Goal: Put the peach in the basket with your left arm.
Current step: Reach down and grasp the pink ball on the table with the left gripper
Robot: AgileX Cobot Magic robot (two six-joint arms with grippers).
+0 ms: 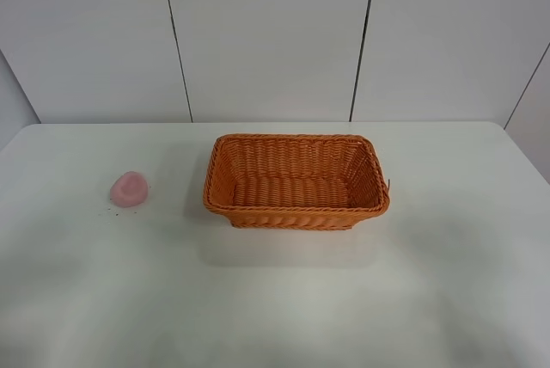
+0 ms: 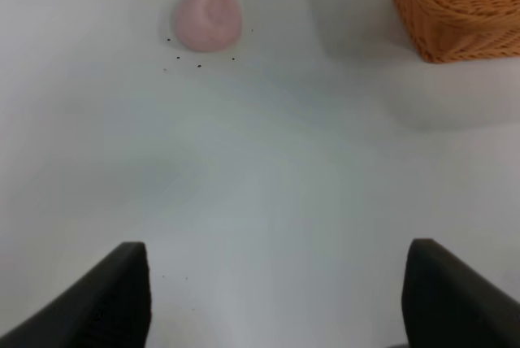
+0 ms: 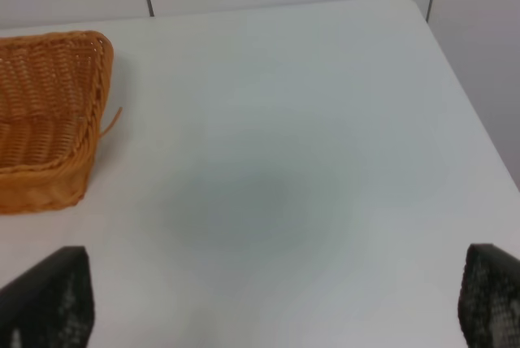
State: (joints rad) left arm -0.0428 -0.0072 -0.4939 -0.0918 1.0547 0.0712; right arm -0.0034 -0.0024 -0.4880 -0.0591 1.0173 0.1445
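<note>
The pale pink peach (image 1: 129, 188) lies on the white table at the left, apart from the basket; it also shows in the left wrist view (image 2: 208, 15). The orange wicker basket (image 1: 296, 205) stands upright and empty in the middle of the table; one corner shows in the left wrist view (image 2: 455, 6) and one end in the right wrist view (image 3: 49, 112). No arm shows in the high view. My left gripper (image 2: 276, 299) is open and empty, well short of the peach. My right gripper (image 3: 276, 307) is open and empty, well short of the basket.
The white table (image 1: 275, 299) ends at a pale panelled wall (image 1: 266, 33) behind. Small dark specks (image 2: 199, 62) lie on the table around the peach. The table's right edge and corner show in the right wrist view (image 3: 463, 80).
</note>
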